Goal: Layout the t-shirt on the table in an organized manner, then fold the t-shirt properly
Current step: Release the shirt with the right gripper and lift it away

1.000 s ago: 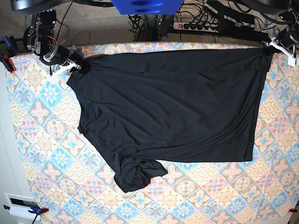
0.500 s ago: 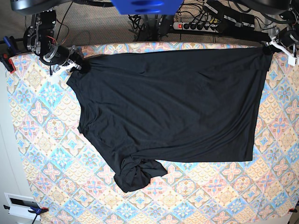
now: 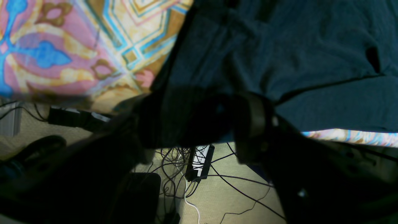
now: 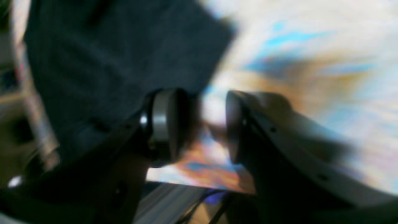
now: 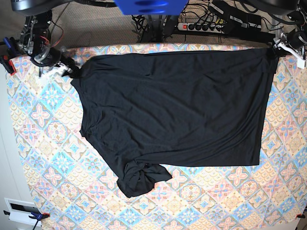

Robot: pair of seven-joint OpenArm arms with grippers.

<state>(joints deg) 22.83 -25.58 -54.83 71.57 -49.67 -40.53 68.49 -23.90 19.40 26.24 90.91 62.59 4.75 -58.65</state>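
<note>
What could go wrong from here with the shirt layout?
The t-shirt has one sleeve bunched and twisted near the front, so a fold now would likely trap that lump. Its far hem lies along the table edge; cloth seems to remain between the left gripper's fingers, so retreating might drag it off.

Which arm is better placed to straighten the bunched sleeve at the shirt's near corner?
Probably the right gripper: it sits at the t-shirt's collar end, the same end as the twisted sleeve. The left gripper is at the far hem corner.
</note>
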